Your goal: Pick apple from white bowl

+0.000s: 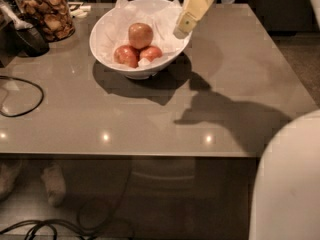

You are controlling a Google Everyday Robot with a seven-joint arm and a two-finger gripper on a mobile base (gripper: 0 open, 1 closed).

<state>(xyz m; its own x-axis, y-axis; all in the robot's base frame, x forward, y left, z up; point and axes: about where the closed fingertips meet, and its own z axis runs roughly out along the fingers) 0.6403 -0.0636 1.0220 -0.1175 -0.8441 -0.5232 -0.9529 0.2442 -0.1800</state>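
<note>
The white bowl (107, 54), lined with crinkled white paper, stands on the grey table toward the back. The apple (140, 35), round and golden-brown to red, lies on top of two smaller, redder apples (126, 55) in the bowl. The gripper (184, 26), cream-coloured, hangs over the bowl's right rim, to the right of the apple and apart from it. Its upper part runs out of view at the top.
A glass jar of brown snacks (46, 11) stands at the back left beside a dark object (27, 39). A black cable (20, 96) loops on the table's left. The table's front edge (150, 151) is near. A white robot part (287, 184) fills the lower right.
</note>
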